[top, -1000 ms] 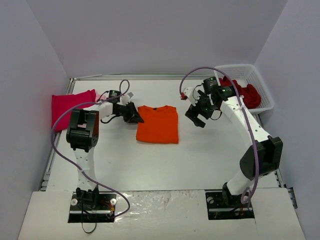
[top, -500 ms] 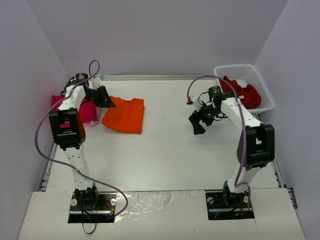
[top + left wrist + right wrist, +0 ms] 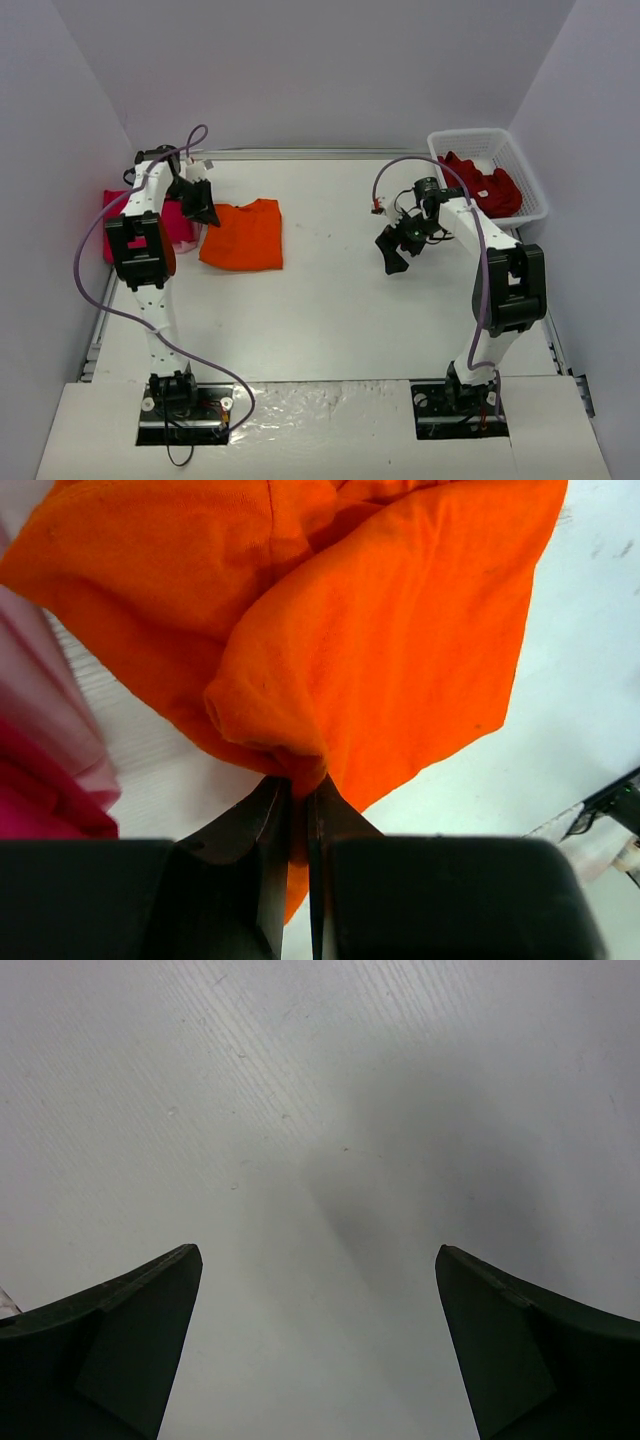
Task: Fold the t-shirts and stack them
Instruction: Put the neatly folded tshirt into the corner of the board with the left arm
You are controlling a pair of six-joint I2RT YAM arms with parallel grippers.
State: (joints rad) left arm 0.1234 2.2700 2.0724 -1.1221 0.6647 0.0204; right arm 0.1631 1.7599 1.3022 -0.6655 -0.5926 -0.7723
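The folded bright orange t-shirt (image 3: 243,235) lies at the left of the table. My left gripper (image 3: 203,210) is shut on its left edge; the wrist view shows the orange cloth (image 3: 380,640) pinched between the jaws (image 3: 298,790). The magenta-pink t-shirt (image 3: 178,222) lies folded at the far left, partly behind my left arm, with pale pink cloth (image 3: 40,730) at its edge. Dark red t-shirts (image 3: 490,186) are heaped in the basket. My right gripper (image 3: 393,250) is open and empty over bare table (image 3: 320,1160).
A white plastic lattice basket (image 3: 520,165) stands at the back right corner. Purple cables loop from both arms. The walls close in the table on the left, back and right.
My left gripper has dragged the orange t-shirt from the table's middle to the left, next to the magenta-pink one. My right arm has lowered.
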